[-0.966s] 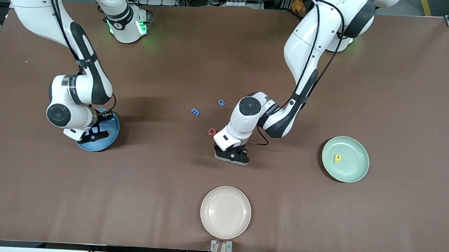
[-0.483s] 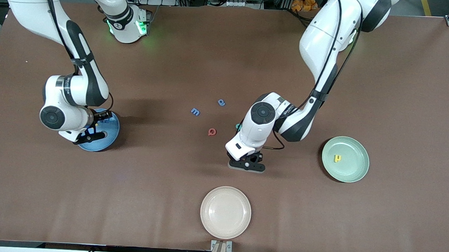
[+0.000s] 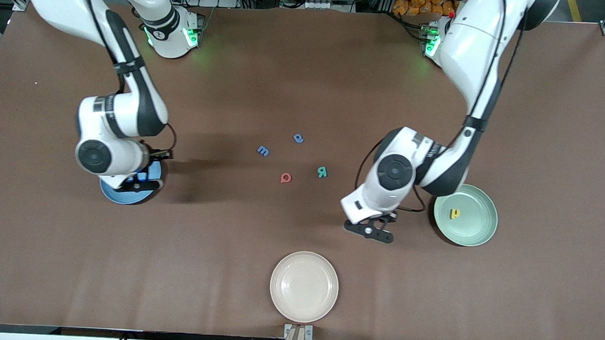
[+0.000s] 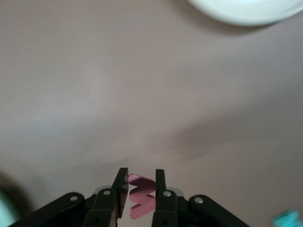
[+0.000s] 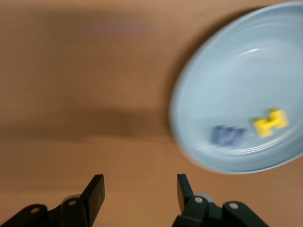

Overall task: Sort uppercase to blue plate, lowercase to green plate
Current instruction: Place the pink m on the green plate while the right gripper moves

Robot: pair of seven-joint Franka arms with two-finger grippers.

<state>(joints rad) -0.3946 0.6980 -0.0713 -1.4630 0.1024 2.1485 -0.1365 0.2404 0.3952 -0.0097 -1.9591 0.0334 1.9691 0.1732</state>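
Your right gripper (image 5: 137, 191) hangs over the blue plate (image 3: 125, 194), jaws spread wide and empty; in that plate lie a yellow H (image 5: 270, 121) and a blue letter (image 5: 227, 135). Mid-bench you see the blue m (image 3: 263, 150), blue a (image 3: 298, 138), red Q (image 3: 286, 177) and green R (image 3: 322, 172). Your left gripper (image 4: 141, 191), over bare bench beside the green plate (image 3: 478, 228), has jaws pinched narrow on the red w (image 4: 140, 196).
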